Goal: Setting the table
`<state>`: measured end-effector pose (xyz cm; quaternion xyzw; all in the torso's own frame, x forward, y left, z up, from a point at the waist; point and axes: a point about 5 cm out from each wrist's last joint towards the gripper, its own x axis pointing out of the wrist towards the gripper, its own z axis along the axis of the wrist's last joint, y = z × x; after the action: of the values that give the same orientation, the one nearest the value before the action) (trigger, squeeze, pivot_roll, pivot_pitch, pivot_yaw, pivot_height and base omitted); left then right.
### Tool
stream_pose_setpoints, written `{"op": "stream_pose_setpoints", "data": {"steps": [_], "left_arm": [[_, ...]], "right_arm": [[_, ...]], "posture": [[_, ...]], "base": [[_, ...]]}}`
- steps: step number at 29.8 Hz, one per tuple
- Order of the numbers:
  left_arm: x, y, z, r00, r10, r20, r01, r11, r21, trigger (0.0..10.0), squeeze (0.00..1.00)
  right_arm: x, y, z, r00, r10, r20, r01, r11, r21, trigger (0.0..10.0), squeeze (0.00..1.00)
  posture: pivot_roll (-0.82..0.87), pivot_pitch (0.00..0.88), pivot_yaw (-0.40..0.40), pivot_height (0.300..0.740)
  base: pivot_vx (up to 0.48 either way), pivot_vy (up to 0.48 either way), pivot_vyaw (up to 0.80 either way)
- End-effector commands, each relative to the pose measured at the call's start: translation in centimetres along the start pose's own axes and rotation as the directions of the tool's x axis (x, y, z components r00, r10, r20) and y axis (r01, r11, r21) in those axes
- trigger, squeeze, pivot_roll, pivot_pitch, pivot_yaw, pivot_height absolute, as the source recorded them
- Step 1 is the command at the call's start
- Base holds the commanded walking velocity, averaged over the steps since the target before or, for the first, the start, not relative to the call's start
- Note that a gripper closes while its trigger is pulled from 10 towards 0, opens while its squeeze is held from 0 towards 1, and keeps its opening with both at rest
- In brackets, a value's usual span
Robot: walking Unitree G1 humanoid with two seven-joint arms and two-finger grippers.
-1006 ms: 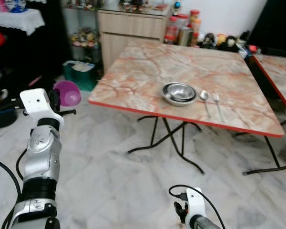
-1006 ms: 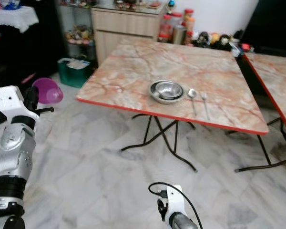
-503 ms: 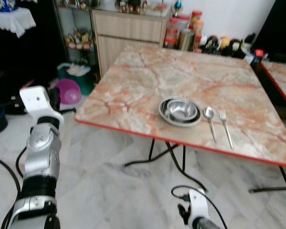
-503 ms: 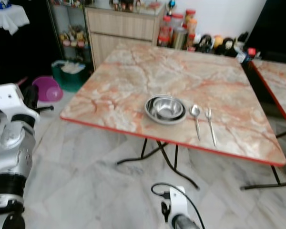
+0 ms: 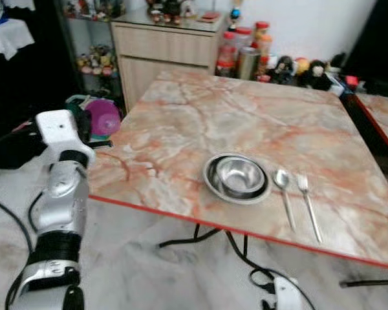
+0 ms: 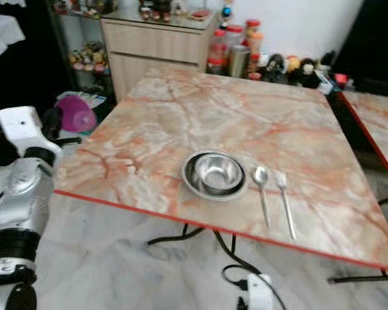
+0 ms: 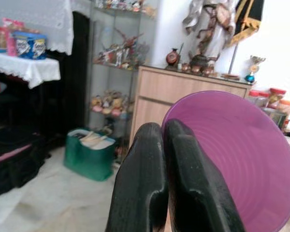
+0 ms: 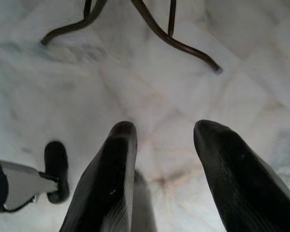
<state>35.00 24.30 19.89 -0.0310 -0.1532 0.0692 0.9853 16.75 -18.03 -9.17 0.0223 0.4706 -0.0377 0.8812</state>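
**Left jaws clamped on purple cup; right jaws spread, idle over floor**

Jaws: left gripper [image 7: 162,183] has its two black fingers pressed together on the rim of a purple plastic cup [image 7: 234,159], one finger against the wall, cup mouth facing the wrist camera. Right gripper [image 8: 159,174] hangs low with fingers parted and nothing between them; below it only marble floor [image 8: 150,92] and a black table leg [image 8: 176,46].

Position: left arm [image 5: 59,200] is raised at the robot's left, just beside the near left corner of the marble-top folding table [image 5: 181,123]. In the head views the cup [image 5: 103,117] sits at the end of that arm, out past the table's left edge and not yet over the top.

Already laid, near the front edge: a steel bowl [image 5: 237,177] nested in a shallow steel plate [image 5: 211,187]; a spoon [image 5: 284,194] just right of the plate; a fork [image 5: 308,203] just right of the spoon, the two roughly parallel, handles toward the robot. Spoon and fork look apart, not touching.

Progress (judgement): place setting largely done, with dish and cutlery down. The cup appears to be the remaining item; it is in hand but not placed. Left to do: bring it over the top and set it upright near the bowl. A free spot shows behind the cutlery.

Background: wooden cabinet [image 5: 161,48], jars and bottles [image 5: 246,48] by the wall.
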Motion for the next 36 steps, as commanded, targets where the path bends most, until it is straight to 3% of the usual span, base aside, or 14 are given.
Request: {"op": "stream_pose_setpoints", "data": {"steps": [1, 9, 16, 24, 27, 36], "left_arm": [[0.3, -1.6, 0.2, 0.998, -0.060, 0.010, 0.060, 0.998, -0.008, 10.0, 0.00], [0.4, -1.6, 0.2, 0.997, -0.071, 0.005, 0.071, 0.997, -0.010, 10.0, 0.00], [0.5, -2.0, 0.0, 0.994, -0.106, -0.015, 0.105, 0.994, -0.015, 10.0, 0.00], [0.6, -4.2, -1.2, 0.980, -0.187, -0.073, 0.182, 0.981, -0.066, 10.0, 0.00], [0.5, -5.7, -1.6, 0.971, -0.225, -0.084, 0.218, 0.972, -0.092, 10.0, 0.00], [0.7, -6.1, -1.5, 0.968, -0.237, -0.080, 0.229, 0.969, -0.095, 10.0, 0.00]], "right_arm": [[-0.1, -1.3, -0.3, 0.999, -0.049, -0.014, 0.050, 0.998, 0.037, 10.0, 0.00], [-0.4, -1.5, -1.6, 0.996, -0.064, -0.054, 0.068, 0.995, 0.067, 10.0, 0.00], [-0.5, -1.7, -1.7, 0.996, -0.077, -0.054, 0.080, 0.994, 0.072, 10.0, 0.00], [-0.4, -1.5, -1.5, 0.996, -0.072, -0.049, 0.076, 0.994, 0.076, 10.0, 0.00], [-0.4, -1.3, -1.6, 0.996, -0.067, -0.064, 0.072, 0.994, 0.080, 10.0, 0.00], [-0.4, -1.4, -1.7, 0.996, -0.073, -0.049, 0.077, 0.993, 0.089, 10.0, 0.00]], "posture": [[0.02, 0.000, -0.063, 0.712], [0.02, 0.000, -0.060, 0.682], [0.02, 0.000, -0.057, 0.682], [0.02, 0.000, -0.052, 0.682], [0.01, 0.000, -0.047, 0.682], [0.01, 0.000, -0.043, 0.682]], "base": [[0.319, 0.000, 0.00], [0.030, 0.000, -0.16], [0.000, 0.000, 0.00], [0.000, 0.000, 0.00], [0.000, 0.000, 0.00], [0.000, 0.000, -0.17]]}}
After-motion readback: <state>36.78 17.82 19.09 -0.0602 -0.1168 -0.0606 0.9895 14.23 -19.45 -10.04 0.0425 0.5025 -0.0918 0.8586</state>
